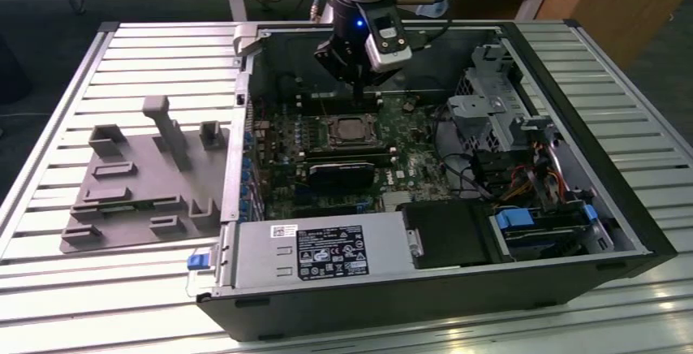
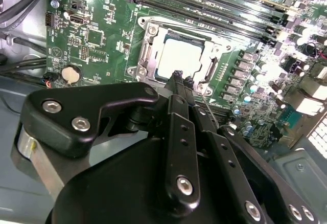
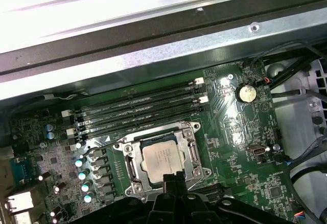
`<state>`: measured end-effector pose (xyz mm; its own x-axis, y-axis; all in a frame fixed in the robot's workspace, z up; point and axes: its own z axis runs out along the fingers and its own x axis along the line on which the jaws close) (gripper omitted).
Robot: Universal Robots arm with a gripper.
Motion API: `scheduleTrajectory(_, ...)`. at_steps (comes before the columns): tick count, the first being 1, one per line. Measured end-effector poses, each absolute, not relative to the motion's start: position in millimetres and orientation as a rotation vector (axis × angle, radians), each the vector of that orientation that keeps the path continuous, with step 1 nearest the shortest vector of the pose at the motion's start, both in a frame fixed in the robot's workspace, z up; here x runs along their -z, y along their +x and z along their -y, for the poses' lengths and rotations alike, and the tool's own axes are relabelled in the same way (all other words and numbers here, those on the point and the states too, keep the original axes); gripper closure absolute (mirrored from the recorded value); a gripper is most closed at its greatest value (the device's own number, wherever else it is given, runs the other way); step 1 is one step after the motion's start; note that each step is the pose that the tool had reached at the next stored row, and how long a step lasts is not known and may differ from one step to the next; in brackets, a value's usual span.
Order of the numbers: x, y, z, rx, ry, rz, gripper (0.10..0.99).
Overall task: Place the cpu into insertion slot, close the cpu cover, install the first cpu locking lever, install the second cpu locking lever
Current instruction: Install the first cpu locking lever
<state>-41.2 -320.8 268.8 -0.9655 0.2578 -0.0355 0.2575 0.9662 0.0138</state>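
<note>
Slatted metal bench, open computer case: the gripper, pinched closed and empty, hovers at the insertion slot, where the cpu sits under the lowered cpu cover. Latching likely needs a slow, square push.

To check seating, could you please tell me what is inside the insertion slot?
The cpu lies inside, framed by the cpu cover; the pincer hides one edge, and everything beneath is covered.

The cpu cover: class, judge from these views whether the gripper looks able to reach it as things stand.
Probably yes: the gripper hangs right beside the cpu cover inside the open case, with nothing standing between them in the second wrist view.
</note>
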Motion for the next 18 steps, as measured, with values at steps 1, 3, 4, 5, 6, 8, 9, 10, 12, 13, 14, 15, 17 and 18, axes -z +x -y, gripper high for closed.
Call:
scheduleTrajectory(1,-269,-42,321,-0.014,0.403,-3.078,0.984)
scheduleTrajectory(3,-269,-46,321,-0.014,0.403,-3.078,0.984)
scheduleTrajectory(4,-269,-49,321,-0.014,0.404,-3.078,0.984)
scheduleTrajectory(5,-269,-51,321,-0.014,0.404,-3.078,0.984)
scheduleTrajectory(6,-269,-54,321,-0.014,0.403,-3.078,0.984)
scheduleTrajectory(8,-269,-59,321,-0.014,0.403,-3.078,0.984)
scheduleTrajectory(9,-269,-62,321,-0.014,0.404,-3.078,0.984)
scheduleTrajectory(10,-269,-65,321,-0.014,0.403,-3.078,0.984)
scheduleTrajectory(12,-269,-73,321,-0.014,0.404,-3.078,0.984)
scheduleTrajectory(13,-269,-77,321,-0.014,0.403,-3.077,0.984)
scheduleTrajectory(14,-269,-80,321,-0.014,0.403,-3.077,0.984)
scheduleTrajectory(15,-269,-84,321,-0.014,0.403,-3.077,0.984)
scheduleTrajectory(17,-269,-89,321,-0.015,0.403,-3.077,0.984)
scheduleTrajectory(18,-269,-91,321,-0.015,0.403,-3.077,0.984)
